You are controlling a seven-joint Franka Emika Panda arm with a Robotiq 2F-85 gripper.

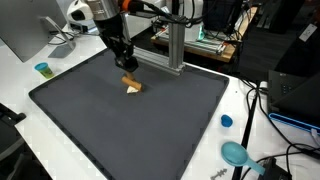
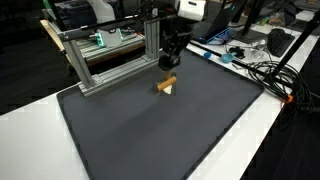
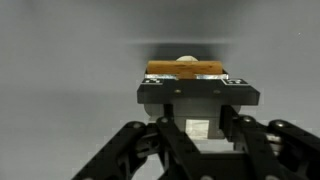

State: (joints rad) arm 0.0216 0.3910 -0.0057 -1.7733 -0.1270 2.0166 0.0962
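My gripper [image 1: 127, 68] [image 2: 168, 66] hangs low over the far part of a dark grey mat [image 1: 130, 135] [image 2: 150, 135]. Directly under its fingers is a small wooden piece [image 1: 132, 86] [image 2: 167, 86], an orange bar over a cream part, at or just above the mat. In the wrist view the gripper [image 3: 198, 112] stands half closed with the orange bar between its fingers, and a small pale part shows beyond it. The jaws appear shut on this piece. Whether it touches the mat I cannot tell.
An aluminium frame [image 1: 175, 50] [image 2: 100, 62] stands at the mat's far edge, close to the arm. A small blue cup [image 1: 42, 69], a blue cap [image 1: 226, 121] and a teal scoop-like thing [image 1: 235, 153] lie on the white table. Cables [image 1: 270, 110] [image 2: 262, 72] run along one side.
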